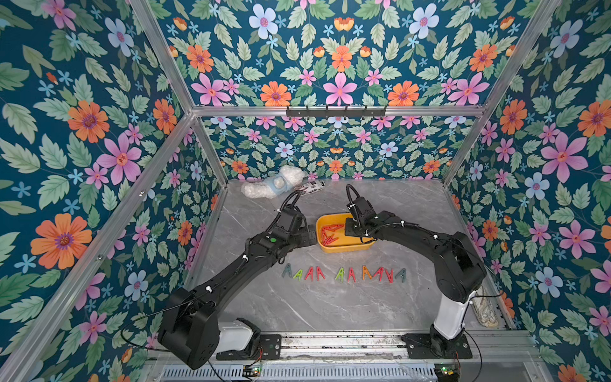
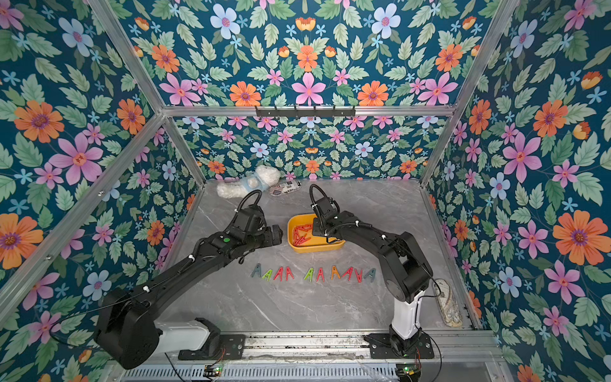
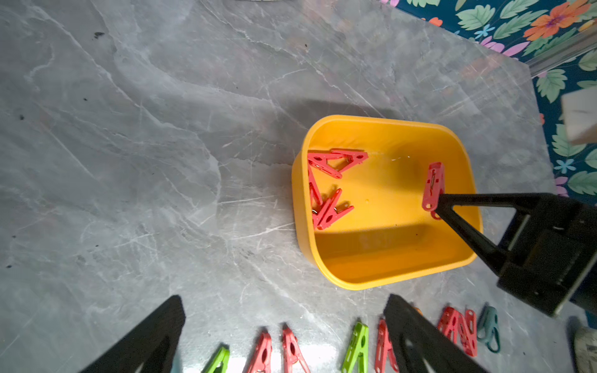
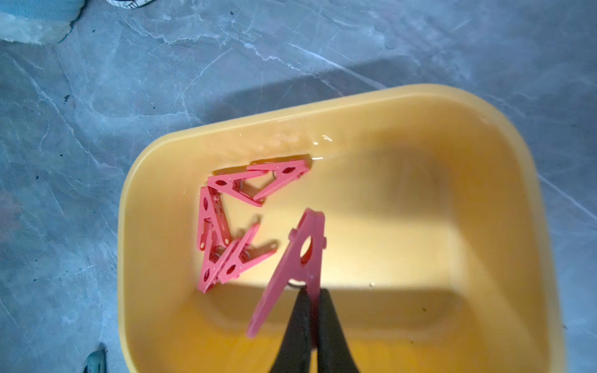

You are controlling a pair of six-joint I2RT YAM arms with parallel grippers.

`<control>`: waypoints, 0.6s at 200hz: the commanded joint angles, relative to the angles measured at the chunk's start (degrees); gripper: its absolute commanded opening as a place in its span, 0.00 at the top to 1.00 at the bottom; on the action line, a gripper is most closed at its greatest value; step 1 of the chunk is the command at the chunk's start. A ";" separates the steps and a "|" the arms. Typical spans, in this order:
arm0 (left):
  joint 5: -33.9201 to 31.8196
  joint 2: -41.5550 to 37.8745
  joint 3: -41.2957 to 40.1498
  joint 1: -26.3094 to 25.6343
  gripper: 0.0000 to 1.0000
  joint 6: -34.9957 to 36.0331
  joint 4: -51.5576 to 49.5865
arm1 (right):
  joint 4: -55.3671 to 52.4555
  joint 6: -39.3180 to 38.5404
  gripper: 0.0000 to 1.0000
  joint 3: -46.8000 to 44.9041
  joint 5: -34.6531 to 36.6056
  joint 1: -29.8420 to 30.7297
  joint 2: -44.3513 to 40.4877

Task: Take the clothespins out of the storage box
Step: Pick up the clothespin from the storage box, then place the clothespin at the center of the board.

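Pinching one red clothespin by a leg, the right gripper is clamped tight on it. The pin sits within the outline of the single yellow storage box, toward the box's right half. I cannot tell whether it touches the box floor.

A loose cluster of red clothespins lies against the box's left wall. At least three pins are in it, but they overlap, so the exact count is unclear.

The left gripper has its two fingers spread wide and holds nothing. It is just beside the box's left side, over the grey marble tabletop.

Ten clothespins lie in a row on the tabletop, nearer the robot than the box and apart from it. Five are red, two are green, one is an orange pin, and two are grey-blue, one at the left end and one at the right end.

One white plush toy lies at the far edge of the table, well apart from the box.
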 commanded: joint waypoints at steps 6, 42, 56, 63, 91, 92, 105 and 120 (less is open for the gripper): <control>2.26 1.34 1.16 -0.03 0.00 1.23 2.74 | -0.90 1.65 0.99 -4.51 1.66 -1.54 -4.61; 4.51 3.85 2.88 -0.12 0.00 1.97 4.22 | -1.31 2.82 0.99 -13.78 2.66 -4.79 -13.33; 5.01 4.90 3.50 -0.20 0.00 2.25 4.61 | -1.12 3.08 0.99 -17.18 2.66 -6.00 -16.03; 5.22 5.46 3.79 -0.20 0.00 2.40 4.79 | -1.04 3.15 0.99 -18.77 2.95 -6.31 -17.16; 6.37 7.36 5.17 -0.38 0.00 2.77 4.93 | -0.78 3.28 0.98 -24.24 3.62 -7.24 -19.89; 6.42 7.40 5.20 -0.38 0.00 2.78 4.93 | -0.68 3.32 0.98 -24.42 3.62 -7.28 -19.93; 6.75 7.97 5.55 -0.47 0.00 2.86 5.13 | -0.33 3.37 0.98 -26.57 3.62 -8.14 -20.38; 7.16 8.57 5.80 -0.64 0.00 2.95 5.24 | 0.61 3.36 0.98 -28.99 3.71 -9.24 -20.49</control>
